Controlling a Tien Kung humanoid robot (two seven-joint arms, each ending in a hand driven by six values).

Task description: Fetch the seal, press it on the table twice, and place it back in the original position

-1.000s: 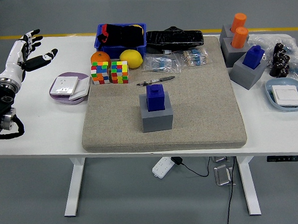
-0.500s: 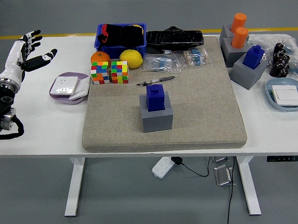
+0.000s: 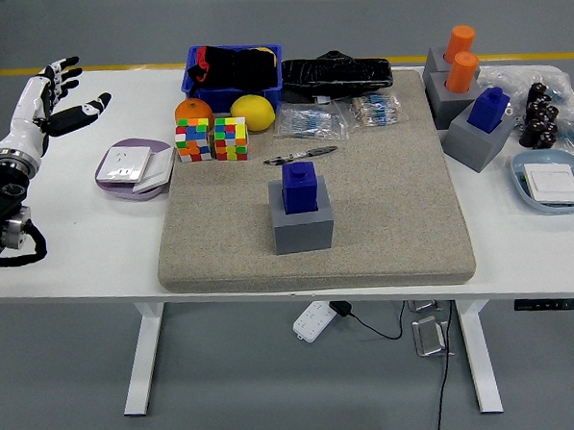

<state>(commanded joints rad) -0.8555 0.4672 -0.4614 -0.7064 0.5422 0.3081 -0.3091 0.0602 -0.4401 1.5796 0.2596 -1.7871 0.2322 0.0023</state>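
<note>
A blue seal (image 3: pixel 299 186) stands upright in a grey block holder (image 3: pixel 302 222) near the middle of the beige mat (image 3: pixel 221 247). My left hand (image 3: pixel 57 97) is raised over the table's far left, well away from the seal, fingers spread and holding nothing. The right hand does not appear in the picture.
A second blue seal (image 3: pixel 488 108) in a grey holder and two orange seals (image 3: pixel 460 57) stand at the right. A blue bin (image 3: pixel 233 68), an orange, a lemon, two puzzle cubes (image 3: pixel 212 139), a pen (image 3: pixel 300 156), a purple dish (image 3: pixel 129 167) and a blue dish (image 3: pixel 552 182) are also on the table.
</note>
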